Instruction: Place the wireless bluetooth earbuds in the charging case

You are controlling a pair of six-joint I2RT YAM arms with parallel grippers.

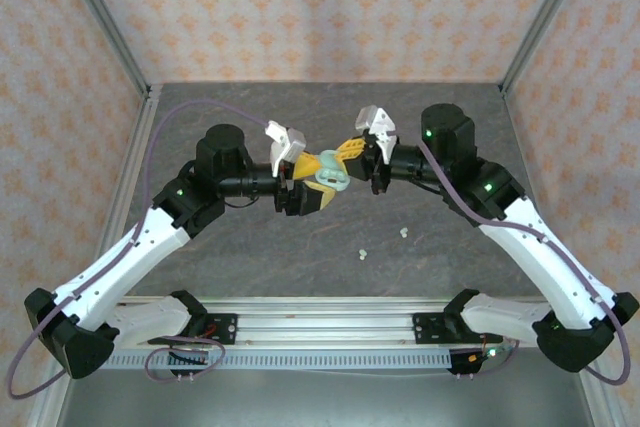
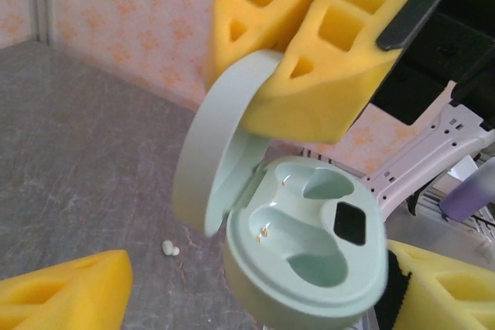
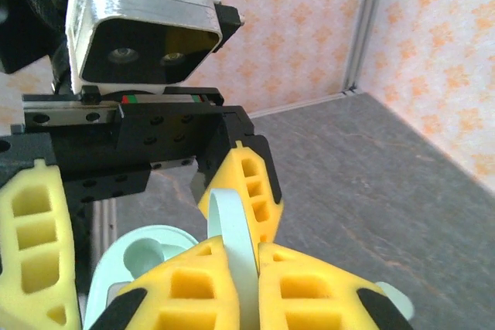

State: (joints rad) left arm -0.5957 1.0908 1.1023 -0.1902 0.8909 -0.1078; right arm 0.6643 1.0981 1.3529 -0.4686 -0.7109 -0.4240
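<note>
Jaws of the right gripper (image 3: 244, 268) pinch the lid (image 3: 232, 226) of the one charging case (image 2: 309, 245), open in the air; jaws of the left gripper (image 2: 251, 291) stand wide around it. Top view counts two earbuds (image 1: 362, 253) on the counter (image 1: 250, 247); left wrist view shows both sockets (image 2: 305, 264) bare.

A grey, stone-veined table (image 1: 250, 247) forms the floor of a small booth. Three walls close it in: the back wall (image 1: 320, 7) along the far edge, the left wall (image 1: 45, 97) and the right wall (image 1: 595, 97) along the sides. All are papered pale peach with rows of orange floral motifs. An aluminium post (image 1: 105, 17) rises from the far left corner and a second post (image 1: 540, 17) from the far right. A silver slotted rail (image 1: 320, 327) runs along the near edge, with a plain grey metal surface (image 1: 320, 397) just beyond it. The light is soft and even.
</note>
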